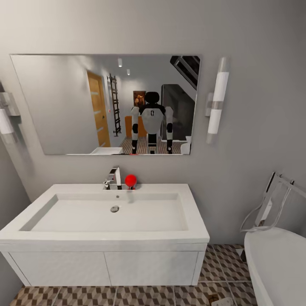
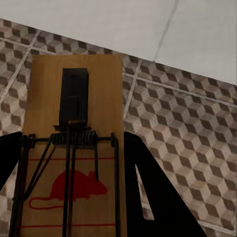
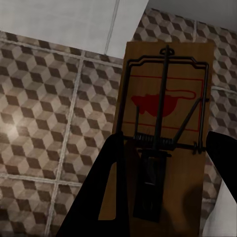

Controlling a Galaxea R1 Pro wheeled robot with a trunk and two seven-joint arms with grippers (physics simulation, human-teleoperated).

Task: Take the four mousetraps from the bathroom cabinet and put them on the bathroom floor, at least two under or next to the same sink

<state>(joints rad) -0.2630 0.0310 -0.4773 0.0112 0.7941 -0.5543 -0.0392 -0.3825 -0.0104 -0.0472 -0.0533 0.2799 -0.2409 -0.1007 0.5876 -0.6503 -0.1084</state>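
In the left wrist view my left gripper [image 2: 74,197] is shut on a mousetrap [image 2: 74,94], a tan board with a dark wire spring and a red mouse print. It hangs over the cube-patterned bathroom floor [image 2: 187,133]. The right wrist view has my right gripper [image 3: 163,187] shut on a second mousetrap [image 3: 168,74] above the same tiles [image 3: 44,98]. In the head view the white sink [image 1: 195,221] on its white vanity stands straight ahead, with floor tiles [image 1: 144,295] in front of it. The cabinet is in view.
A mirror [image 1: 106,102] above the sink reflects the robot. A chrome tap [image 1: 113,178] and a red ball [image 1: 130,180] sit on the sink's back edge. A white tub [image 1: 276,263] with a metal rack [image 1: 272,204] stands at the right. Wall lamps flank the mirror.
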